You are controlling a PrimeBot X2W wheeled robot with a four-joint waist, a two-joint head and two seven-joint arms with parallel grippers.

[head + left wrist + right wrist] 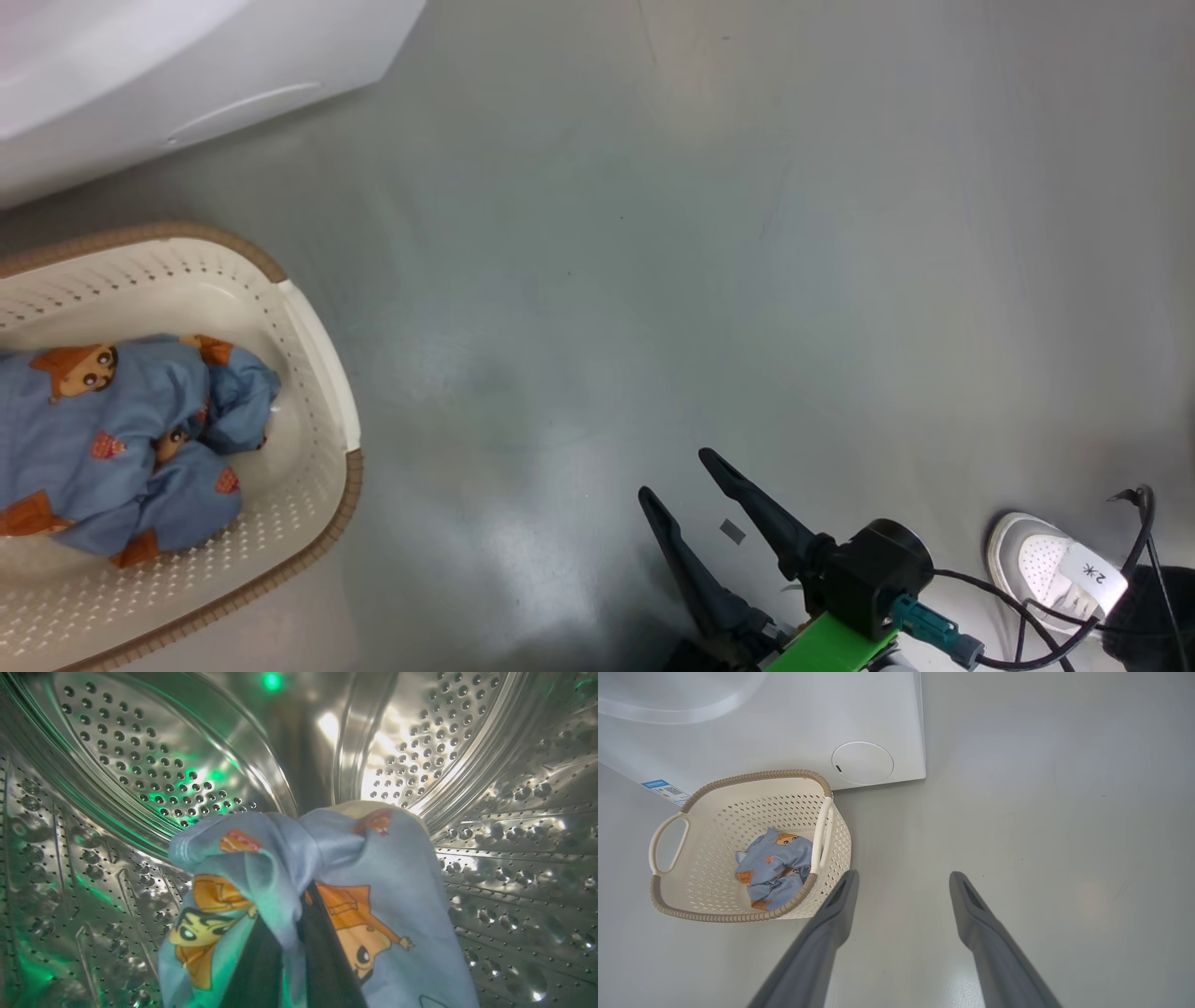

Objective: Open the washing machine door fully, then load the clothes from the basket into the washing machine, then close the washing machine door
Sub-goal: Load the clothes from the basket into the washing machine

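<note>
My left gripper reaches inside the washing machine's steel perforated drum, shut on a blue cartoon-print garment that drapes over its fingers. The cream basket sits on the floor at the left of the head view with another blue cartoon-print garment inside; the right wrist view shows the basket with that garment in front of the white washing machine. My right gripper hangs open over bare floor, right of the basket. The washing machine door is out of view.
The washing machine's white lower front fills the head view's top left corner, with its round flap and blue sticker seen low on the front in the right wrist view. A person's white shoe and black cables are at the head view's lower right.
</note>
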